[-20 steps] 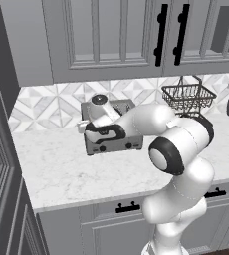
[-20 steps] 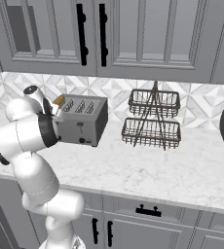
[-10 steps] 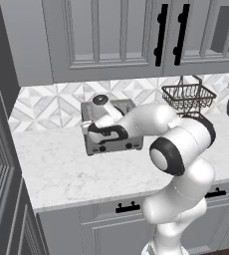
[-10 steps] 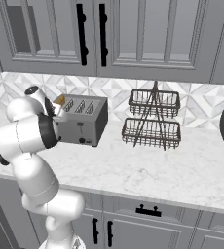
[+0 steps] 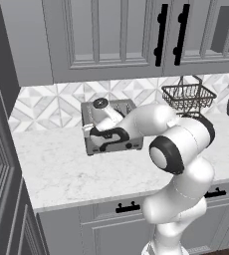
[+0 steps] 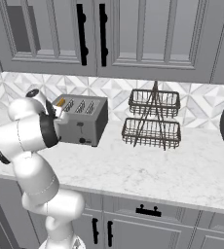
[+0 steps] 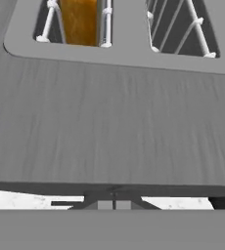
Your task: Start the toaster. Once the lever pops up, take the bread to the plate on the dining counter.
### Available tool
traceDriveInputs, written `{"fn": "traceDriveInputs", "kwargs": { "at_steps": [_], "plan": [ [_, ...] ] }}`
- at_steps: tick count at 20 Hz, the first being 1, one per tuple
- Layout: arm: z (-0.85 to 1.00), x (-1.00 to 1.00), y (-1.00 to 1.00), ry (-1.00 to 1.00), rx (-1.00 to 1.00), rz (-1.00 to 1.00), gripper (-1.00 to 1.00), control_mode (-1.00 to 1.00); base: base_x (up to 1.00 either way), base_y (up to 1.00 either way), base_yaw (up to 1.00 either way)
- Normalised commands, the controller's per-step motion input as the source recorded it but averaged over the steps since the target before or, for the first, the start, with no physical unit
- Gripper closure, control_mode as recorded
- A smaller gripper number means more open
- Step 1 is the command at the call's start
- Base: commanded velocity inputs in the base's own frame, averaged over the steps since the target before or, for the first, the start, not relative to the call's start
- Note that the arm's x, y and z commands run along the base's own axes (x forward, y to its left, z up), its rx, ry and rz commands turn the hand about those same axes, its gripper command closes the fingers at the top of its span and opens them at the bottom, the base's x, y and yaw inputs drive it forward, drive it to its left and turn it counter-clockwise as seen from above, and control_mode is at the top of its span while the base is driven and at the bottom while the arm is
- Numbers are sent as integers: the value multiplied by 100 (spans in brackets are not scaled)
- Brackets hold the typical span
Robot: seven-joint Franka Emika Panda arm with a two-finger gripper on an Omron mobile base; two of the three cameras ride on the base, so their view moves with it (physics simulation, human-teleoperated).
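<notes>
Marble counter and what stands on it

You have a white marble-look counter (image 6: 148,170) with faint grey veins, set over grey cabinet fronts and running back to a patterned tile backsplash. On it stands the boxy grey toaster (image 6: 84,121), near the backsplash on the left in your right base view; well apart to its right stands a dark two-tier wire basket rack (image 6: 153,121).

Grey cabinets (image 6: 133,39), patterned tile backsplash (image 5: 52,102)
</notes>
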Motion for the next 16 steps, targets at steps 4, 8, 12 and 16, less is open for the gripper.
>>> {"fn": "traceDriveInputs", "kwargs": {
  "at_steps": [4,8,12,16],
  "plan": [
    [-53,0,0,0,9,0,100,-100,0,0,0],
    [-84,0,0,0,5,0,100,-100,0,0,0],
    [-100,-14,0,0,0,0,100,-100,0,0,0],
    [-100,-15,0,-2,0,0,100,-100,0,0,0]
  ]
}}
